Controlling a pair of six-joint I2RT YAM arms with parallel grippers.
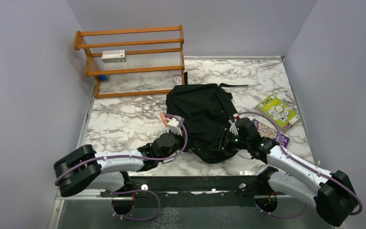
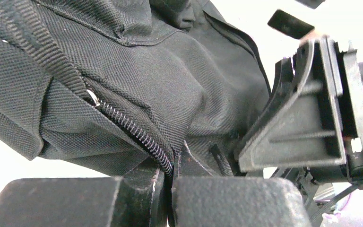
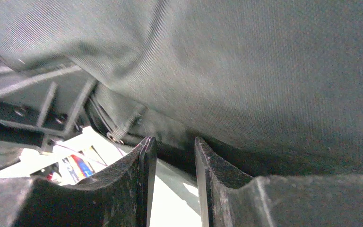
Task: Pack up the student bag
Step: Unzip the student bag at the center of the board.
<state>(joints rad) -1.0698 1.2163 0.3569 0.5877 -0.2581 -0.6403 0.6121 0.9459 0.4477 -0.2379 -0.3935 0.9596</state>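
Student bag [image 1: 198, 112] contents hidden; left pincer [image 2: 168, 182] clamps its zipper [image 2: 132, 132]; right pincer [image 3: 174, 147] narrowly parted.

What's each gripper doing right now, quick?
Left gripper: closed on the bag at its zipper.
Right gripper: jaws apart against the bag, nothing visibly gripped.

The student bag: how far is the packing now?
Nothing looks packed yet. In hand: the left gripper is shut on the student bag at its zipper; the right gripper is open at the bag's edge. Left: the green booklet, the purple book and the box on the rack lie outside it.
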